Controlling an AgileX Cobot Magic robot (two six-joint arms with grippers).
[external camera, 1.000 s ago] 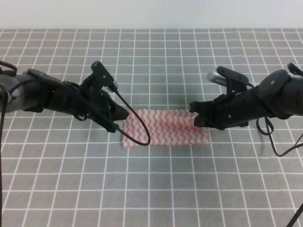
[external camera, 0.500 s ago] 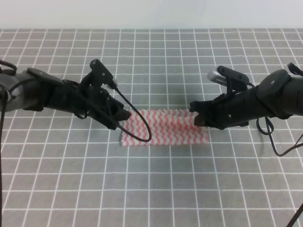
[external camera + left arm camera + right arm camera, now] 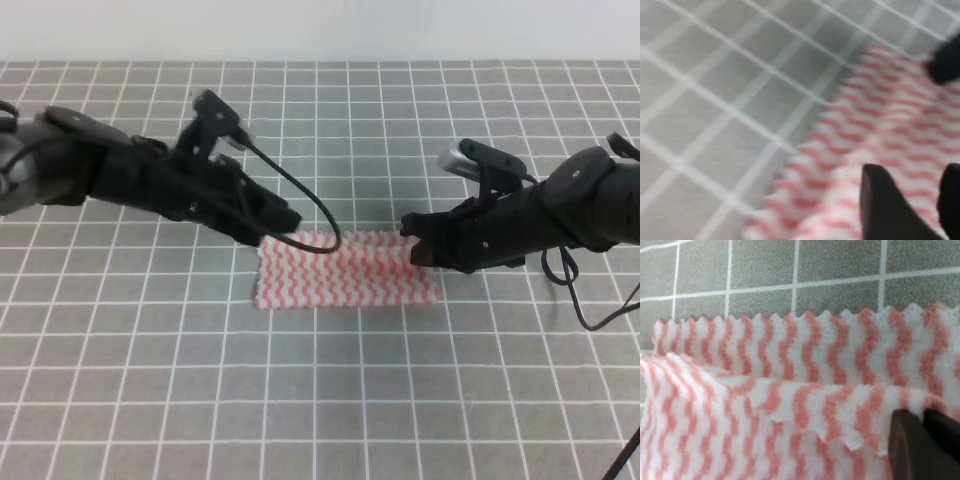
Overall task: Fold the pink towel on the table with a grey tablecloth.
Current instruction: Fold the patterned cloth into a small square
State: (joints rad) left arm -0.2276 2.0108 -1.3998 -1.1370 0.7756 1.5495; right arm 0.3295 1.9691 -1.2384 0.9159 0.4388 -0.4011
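Pink-and-white zigzag cloth, the pink towel (image 3: 345, 268), lies folded into a strip at the middle of the table with a grey tablecloth (image 3: 320, 400). My right gripper (image 3: 410, 240) sits at its 3 o'clock end, fingers (image 3: 920, 447) pressed together on the upper layer's edge. My left gripper (image 3: 285, 218) hovers at 10 o'clock; its wrist view is blurred, and I cannot tell its jaws' state. To fold well, I judge both ends should travel level, edges matched.

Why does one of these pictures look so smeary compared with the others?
Left wrist view: pink towel and grid lines are streaked, like motion blur. Right wrist view: sharp, the zigzag edge crisp. Exterior high view: evenly lit, only soft shadows under the left gripper and right gripper.
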